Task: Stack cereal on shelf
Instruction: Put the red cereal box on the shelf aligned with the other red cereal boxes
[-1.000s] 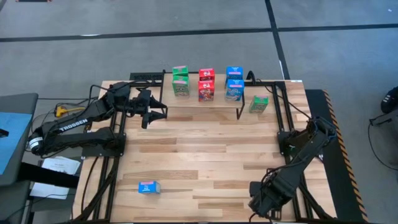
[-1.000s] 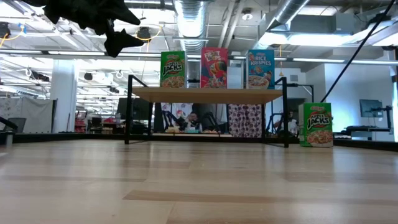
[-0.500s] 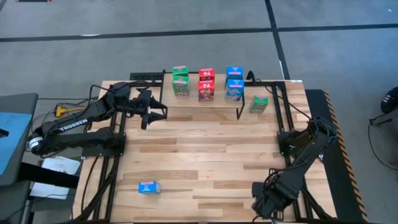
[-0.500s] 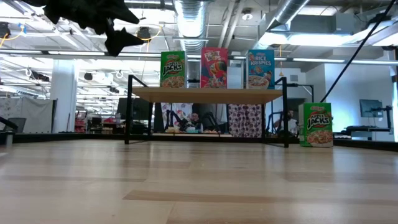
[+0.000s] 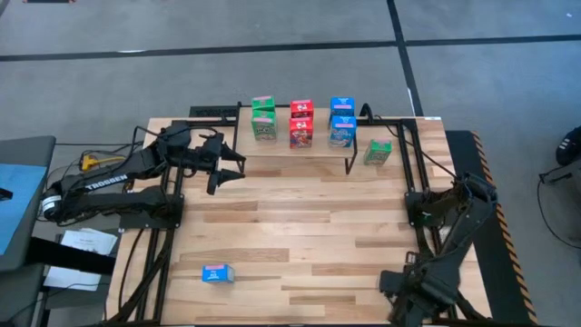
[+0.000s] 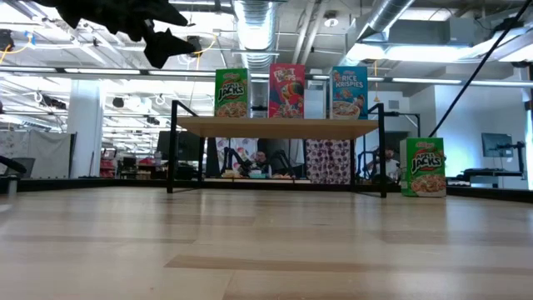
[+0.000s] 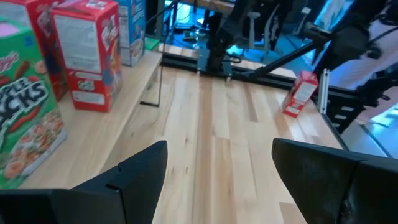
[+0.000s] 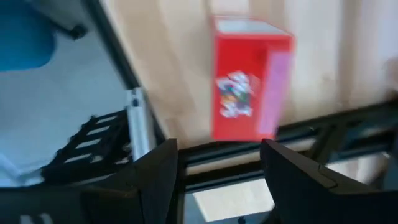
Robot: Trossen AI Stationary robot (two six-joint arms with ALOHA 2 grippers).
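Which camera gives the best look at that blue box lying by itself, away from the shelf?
The high view: the blue box lies flat on the tabletop, far from the shelf, fully in sight. The low view and both wrist views do not show it at all.

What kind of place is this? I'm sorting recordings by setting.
Probably a robotics lab or workshop in an open industrial hall: exposed ceiling ducts, a slatted wooden worktable flanked by two robot arms, and toy cereal boxes staged on a small shelf.
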